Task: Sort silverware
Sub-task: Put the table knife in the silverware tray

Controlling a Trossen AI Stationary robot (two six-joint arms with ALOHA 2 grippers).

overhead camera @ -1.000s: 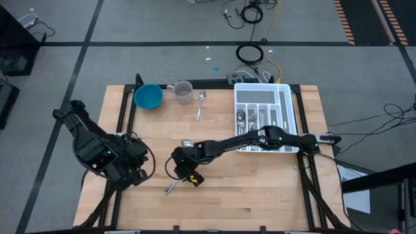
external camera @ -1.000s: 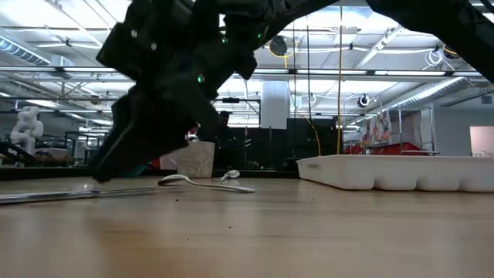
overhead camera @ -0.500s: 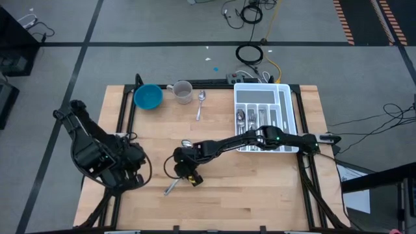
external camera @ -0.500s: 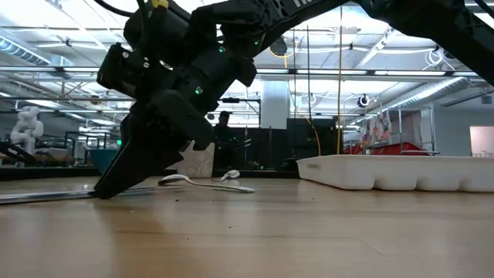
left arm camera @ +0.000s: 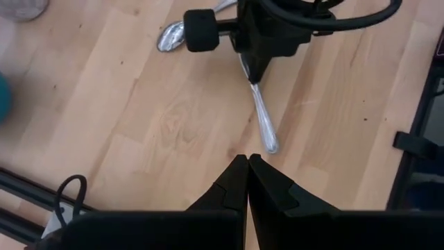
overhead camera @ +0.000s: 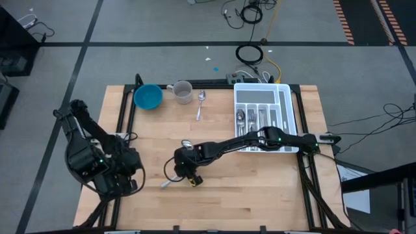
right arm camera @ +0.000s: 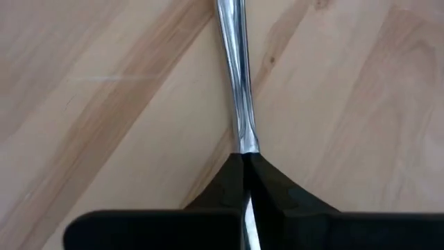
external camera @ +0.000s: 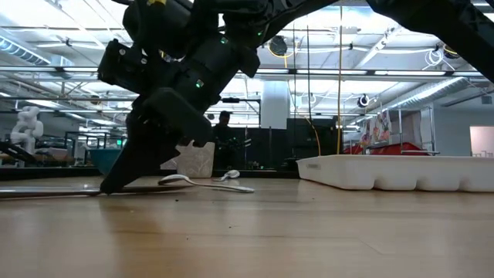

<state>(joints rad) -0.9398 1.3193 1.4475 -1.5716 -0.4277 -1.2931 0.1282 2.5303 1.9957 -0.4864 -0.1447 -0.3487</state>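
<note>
A slim silver piece of silverware [overhead camera: 168, 184] lies on the wooden table left of centre, with my right gripper [overhead camera: 182, 179] shut on it; its head is hidden under the gripper. A spoon [overhead camera: 186, 143] lies just beyond, and another spoon [overhead camera: 201, 104] near the far edge. More silverware [overhead camera: 250, 120] lies in the white tray [overhead camera: 286, 104]. My left gripper [left arm camera: 247, 161] hangs shut and empty above the table's near left part. My right gripper pinches the piece's handle [right arm camera: 241, 136] between its two fingers, some way up from the rounded free end [left arm camera: 269, 144]. The fingers slant down from the table's right side, their tips at the tabletop [external camera: 108, 185]. The piece lies flat on the wood.
A blue bowl [overhead camera: 148, 97] and a grey cup [overhead camera: 183, 91] stand at the far edge, left of centre. The white tray fills the far right. The right arm [overhead camera: 260, 138] stretches low across the table's middle.
My right gripper has shut on the piece's handle and sunk a little onto the table, tipping and rolling slightly. My left arm has swung toward the table's near left corner, its gripper staying shut.
</note>
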